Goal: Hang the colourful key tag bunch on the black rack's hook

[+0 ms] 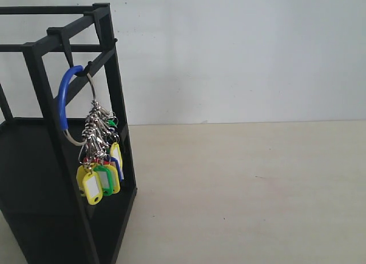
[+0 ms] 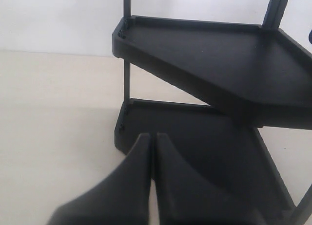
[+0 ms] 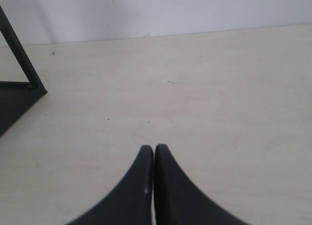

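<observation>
The colourful key tag bunch (image 1: 100, 175) hangs by its blue-sleeved wire loop (image 1: 66, 98) from the small black hook (image 1: 86, 70) under the top bar of the black rack (image 1: 40, 75), on the left of the exterior view. Yellow, green and red tags dangle beside the rack's front post. Neither gripper shows in the exterior view. My left gripper (image 2: 152, 136) is shut with nothing in it, in front of the rack's lower shelf (image 2: 195, 142). My right gripper (image 3: 154, 147) is shut and empty above the bare tabletop (image 3: 195, 88).
The rack's upper shelf (image 2: 204, 54) and thin posts fill the left wrist view. A corner of the rack's base (image 3: 14, 103) shows in the right wrist view. A pale wooden table (image 1: 257, 184) spreads to the right of the rack, with a white wall behind.
</observation>
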